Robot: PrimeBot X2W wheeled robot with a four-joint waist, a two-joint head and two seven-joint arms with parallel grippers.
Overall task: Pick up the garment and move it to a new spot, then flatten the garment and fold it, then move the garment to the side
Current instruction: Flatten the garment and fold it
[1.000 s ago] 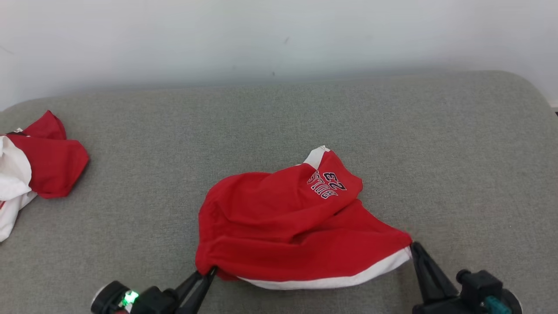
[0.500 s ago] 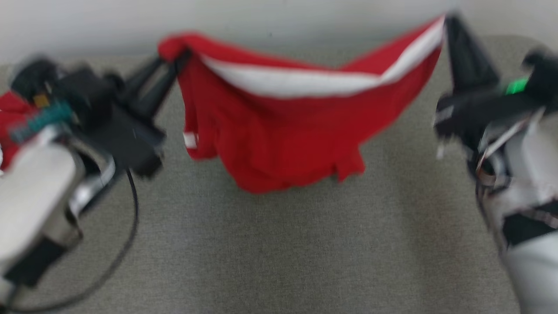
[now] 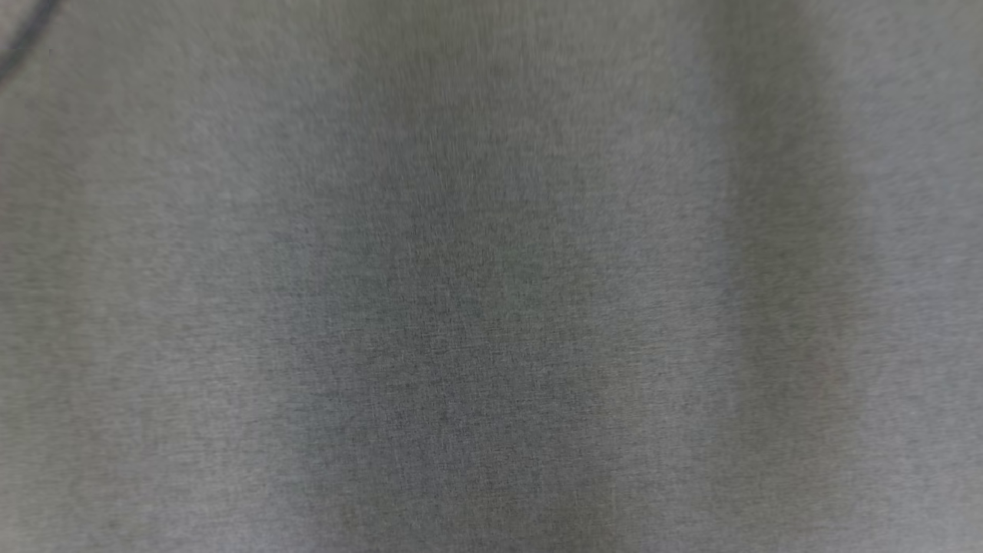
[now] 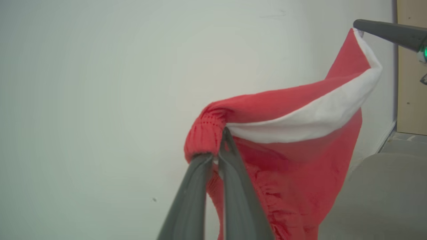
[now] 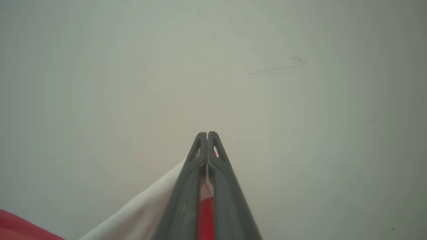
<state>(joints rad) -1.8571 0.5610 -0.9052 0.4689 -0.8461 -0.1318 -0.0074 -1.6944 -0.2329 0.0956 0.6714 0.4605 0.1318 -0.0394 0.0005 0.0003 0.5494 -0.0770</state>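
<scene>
Lifted off the grey cushion (image 3: pixel 491 307), the red garment (image 4: pixel 300 160) now hangs between left tool (image 4: pixel 218 143) and right tool (image 5: pixel 207 133), both pinched tight on its white-banded edge.

We are finding nothing here that we can read. The garment (image 4: pixel 300 156) is showing us only plain red and white cloth on the folds facing us, and the wall (image 5: pixel 100 66) is carrying just a faint pencil-like scribble that is spelling out no word or number.
</scene>
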